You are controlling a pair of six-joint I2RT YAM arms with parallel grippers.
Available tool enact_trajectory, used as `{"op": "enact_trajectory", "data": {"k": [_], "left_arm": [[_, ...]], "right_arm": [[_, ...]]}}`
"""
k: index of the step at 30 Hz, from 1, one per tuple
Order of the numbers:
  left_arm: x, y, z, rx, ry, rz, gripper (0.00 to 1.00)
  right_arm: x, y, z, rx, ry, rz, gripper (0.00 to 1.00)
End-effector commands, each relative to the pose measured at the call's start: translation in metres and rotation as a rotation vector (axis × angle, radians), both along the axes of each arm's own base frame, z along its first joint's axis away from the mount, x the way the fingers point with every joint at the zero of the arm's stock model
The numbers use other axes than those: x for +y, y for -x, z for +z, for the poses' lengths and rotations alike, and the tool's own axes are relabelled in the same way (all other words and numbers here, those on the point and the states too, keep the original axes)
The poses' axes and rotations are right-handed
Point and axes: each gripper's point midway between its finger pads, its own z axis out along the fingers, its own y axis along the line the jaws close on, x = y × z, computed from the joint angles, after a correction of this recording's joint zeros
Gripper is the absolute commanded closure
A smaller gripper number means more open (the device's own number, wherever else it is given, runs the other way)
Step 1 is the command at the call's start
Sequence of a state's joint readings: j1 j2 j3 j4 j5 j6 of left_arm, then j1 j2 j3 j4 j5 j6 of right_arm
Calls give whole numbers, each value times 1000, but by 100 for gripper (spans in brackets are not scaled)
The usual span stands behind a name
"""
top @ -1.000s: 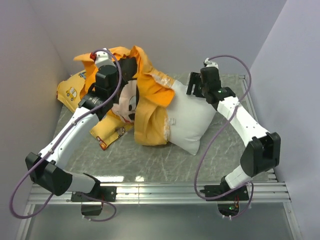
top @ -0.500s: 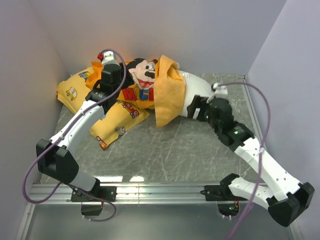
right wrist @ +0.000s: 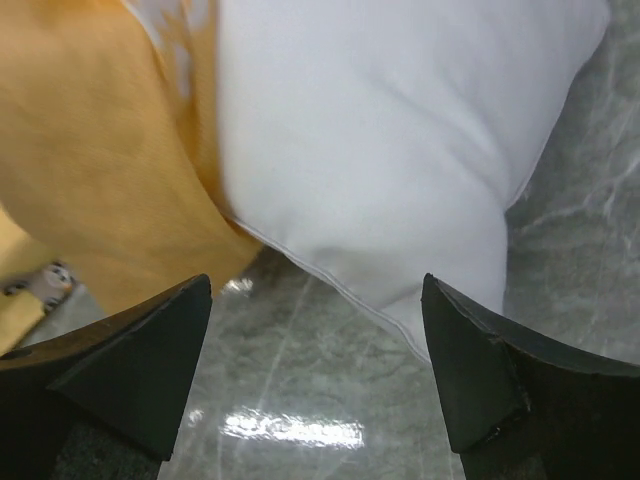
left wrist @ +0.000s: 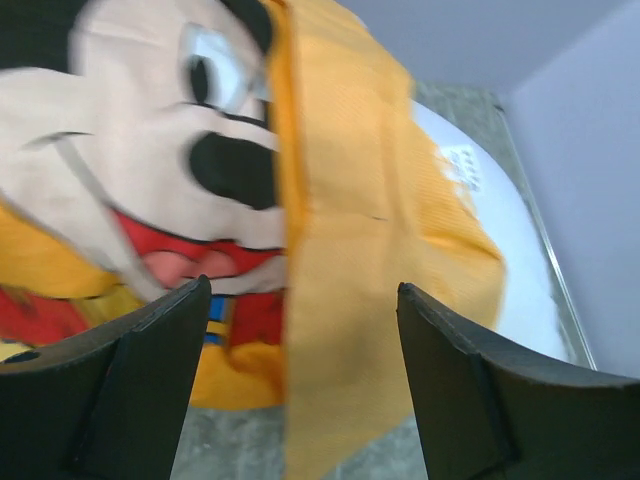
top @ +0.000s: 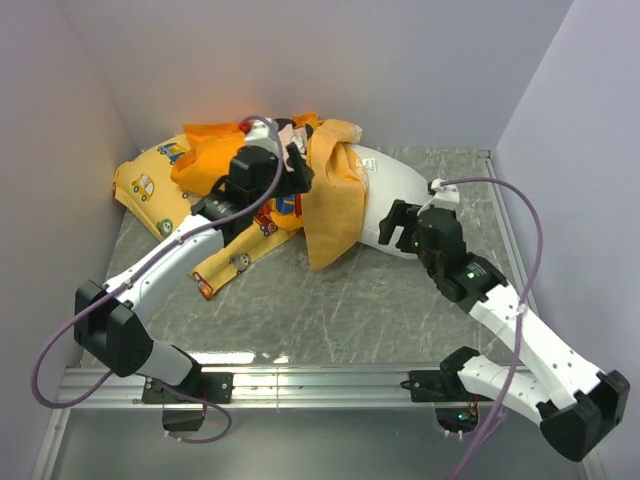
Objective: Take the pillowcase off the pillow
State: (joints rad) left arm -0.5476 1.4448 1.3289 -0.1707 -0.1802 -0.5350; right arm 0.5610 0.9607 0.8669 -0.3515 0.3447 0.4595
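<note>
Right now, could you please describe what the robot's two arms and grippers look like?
Both the left arm and the right arm have white links joined by chunky black joints, and a loose purple cable loops alongside each. A small green light glows on the right arm. The left gripper and right gripper have matte black, wedge-shaped fingers.

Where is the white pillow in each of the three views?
Top external: pillow upper centre-right, its left end under the pillowcase.
Left wrist: pillow along the right side, beyond the orange fold.
Right wrist: pillow fills the centre and upper right.
Shared landmark: the pillowcase's orange edge lying over the pillow.
</note>
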Motion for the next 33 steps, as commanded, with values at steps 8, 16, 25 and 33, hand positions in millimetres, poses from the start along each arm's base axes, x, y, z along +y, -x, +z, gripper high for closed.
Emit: {"op": "enact_trajectory", "data": {"k": [8,16,25,33], "left_arm": [[-79,-10,-25,9,-70,-104,16],[-50,-46,-39,18,-190,113,59],[112,-79,28,-45,-116,436,100],[194,-67,113,-189,-68,536,100]], "right_arm": [[3,-53,6,-22,103,-73,3],[11,-83,-45,84,90,-88,16],[-51,-73,-18,69,71,-223,100],[-109,-34,74,-113,-61,-295,99]]}}
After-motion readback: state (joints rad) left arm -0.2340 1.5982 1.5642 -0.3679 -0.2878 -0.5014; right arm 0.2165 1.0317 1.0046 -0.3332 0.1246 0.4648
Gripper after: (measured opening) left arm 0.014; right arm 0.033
